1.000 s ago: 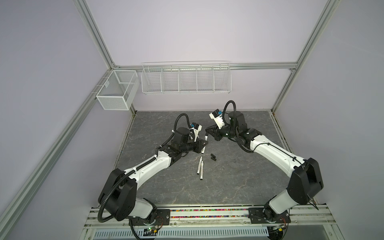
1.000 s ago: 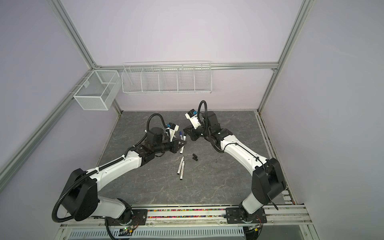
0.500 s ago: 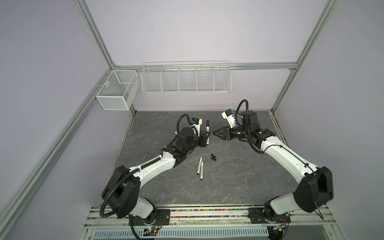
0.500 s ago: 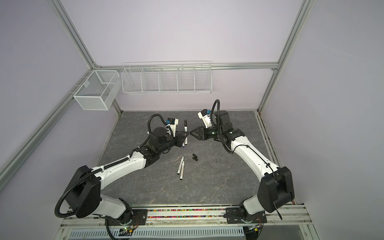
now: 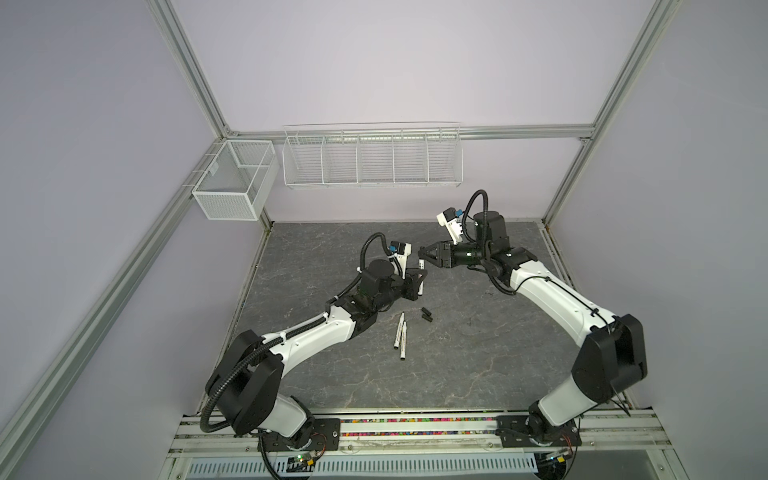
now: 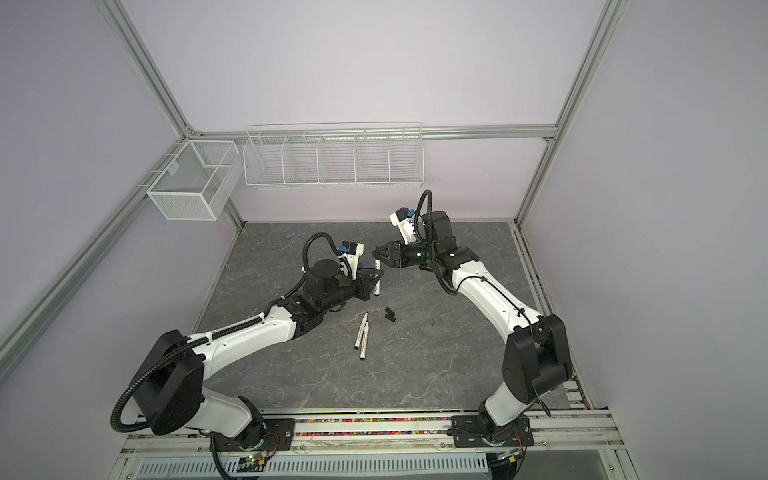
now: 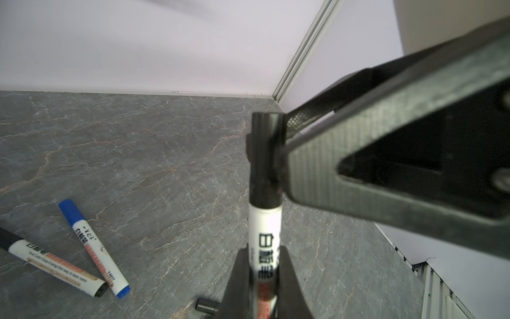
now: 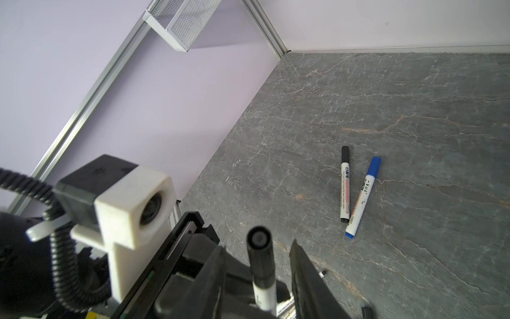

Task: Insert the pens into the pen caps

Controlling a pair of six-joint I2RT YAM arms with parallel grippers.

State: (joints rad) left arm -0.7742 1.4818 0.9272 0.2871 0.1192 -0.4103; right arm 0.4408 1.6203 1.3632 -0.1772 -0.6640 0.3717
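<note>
My left gripper is shut on a white pen, held upright above the table. A black pen cap sits on its upper end. My right gripper is open, its fingers standing either side of that cap with a gap on each side. Two uncapped pens lie side by side mid-table, with two loose black caps just right of them. One capped black pen and one capped blue pen lie further back.
A wire basket rack hangs on the back wall, and a mesh box hangs at the back left corner. The left wrist camera is close to my right gripper. A loose cap lies just beneath the left gripper.
The right gripper has opened and brought its fingers around the cap. The left gripper has carried the capped pen slightly further back.
</note>
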